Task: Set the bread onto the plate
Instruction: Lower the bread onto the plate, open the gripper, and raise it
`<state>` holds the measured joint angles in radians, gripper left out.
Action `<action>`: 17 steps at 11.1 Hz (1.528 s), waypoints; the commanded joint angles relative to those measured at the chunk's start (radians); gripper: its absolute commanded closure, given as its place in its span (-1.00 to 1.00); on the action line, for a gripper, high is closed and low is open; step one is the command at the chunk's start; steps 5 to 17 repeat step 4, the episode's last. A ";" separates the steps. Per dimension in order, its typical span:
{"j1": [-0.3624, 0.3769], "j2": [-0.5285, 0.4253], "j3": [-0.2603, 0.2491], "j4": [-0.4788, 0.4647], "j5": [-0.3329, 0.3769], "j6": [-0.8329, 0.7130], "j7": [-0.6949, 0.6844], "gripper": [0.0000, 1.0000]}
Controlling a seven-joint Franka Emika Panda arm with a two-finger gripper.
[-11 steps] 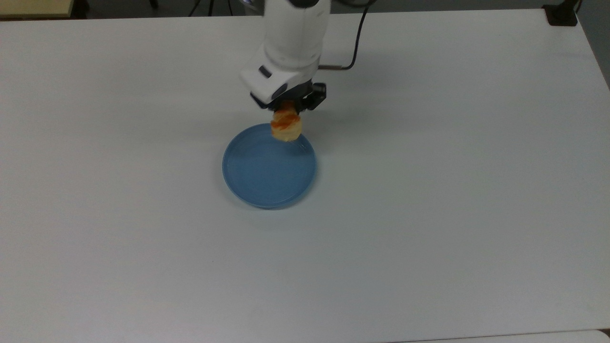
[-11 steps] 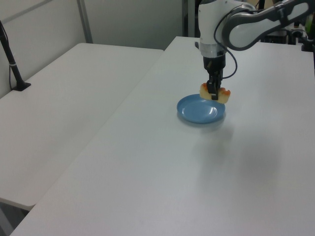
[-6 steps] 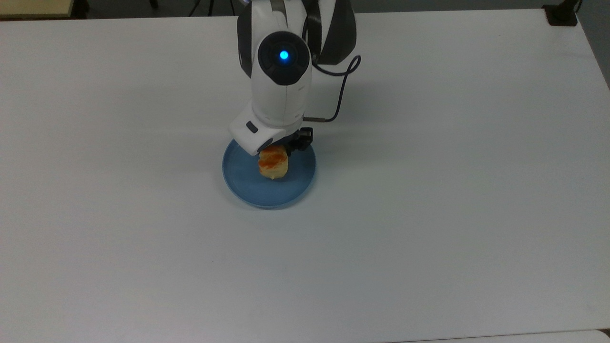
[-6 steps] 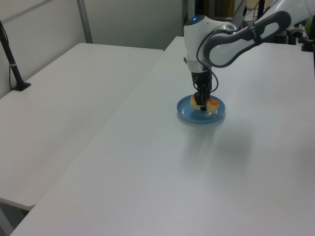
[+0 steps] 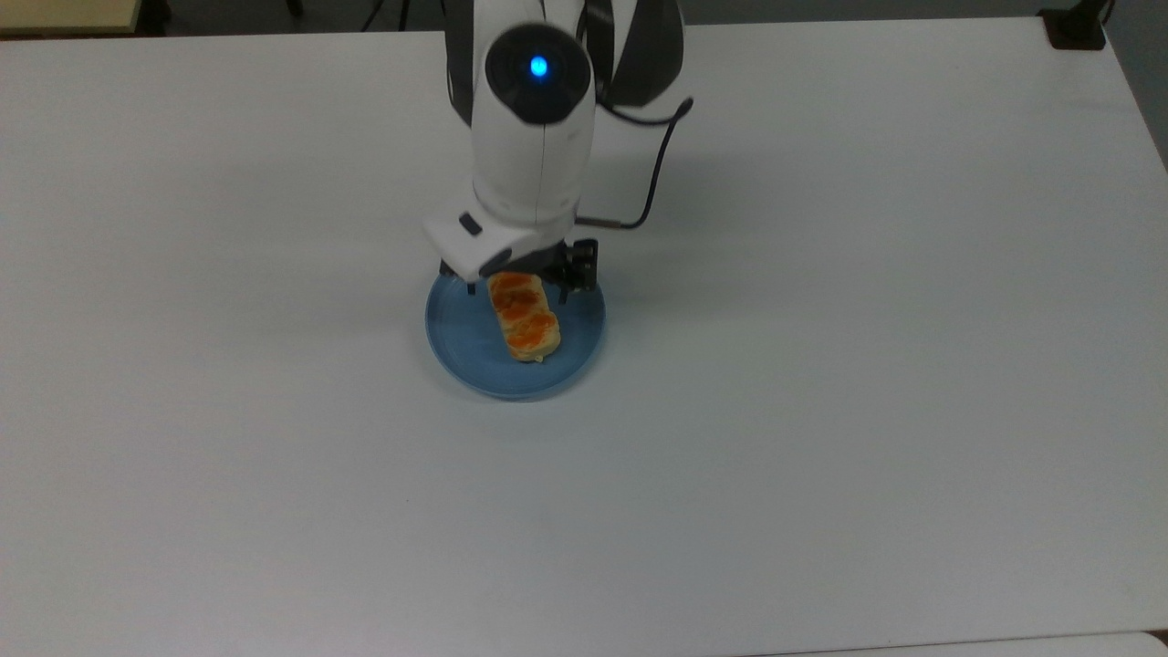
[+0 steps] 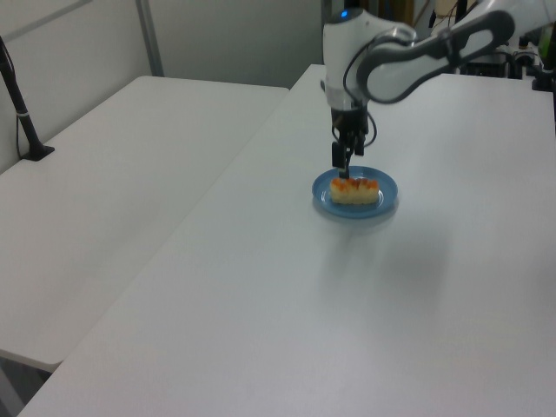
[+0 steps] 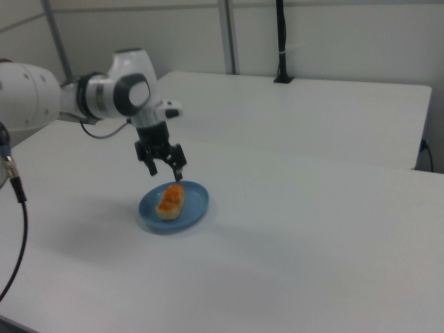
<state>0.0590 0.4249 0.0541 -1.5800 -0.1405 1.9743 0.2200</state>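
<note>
The bread, a pale-yellow bun with orange-red lumps on top, lies flat on the blue plate, lengthwise from the plate's far rim toward its middle. My gripper hangs open just above the bread's far end, one finger on each side and neither touching it. From the left view the bread rests on the plate with the gripper lifted above it. In the right view the gripper stands open over the bread and the plate.
The white table spreads wide around the plate. A black cable loops off the arm. A black clamp sits at the top view's far right corner. A second table with a black pole adjoins.
My gripper lowered the bread onto the plate, let go of it and rose a little. The bread, held in my gripper before, now lies flat on the plate.
</note>
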 commanded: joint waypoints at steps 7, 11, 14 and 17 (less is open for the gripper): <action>0.007 -0.348 -0.074 -0.046 0.067 -0.278 0.016 -1.00; 0.007 -0.348 -0.074 -0.046 0.067 -0.278 0.016 -1.00; 0.007 -0.348 -0.074 -0.046 0.067 -0.278 0.016 -1.00; 0.007 -0.348 -0.074 -0.046 0.067 -0.278 0.016 -1.00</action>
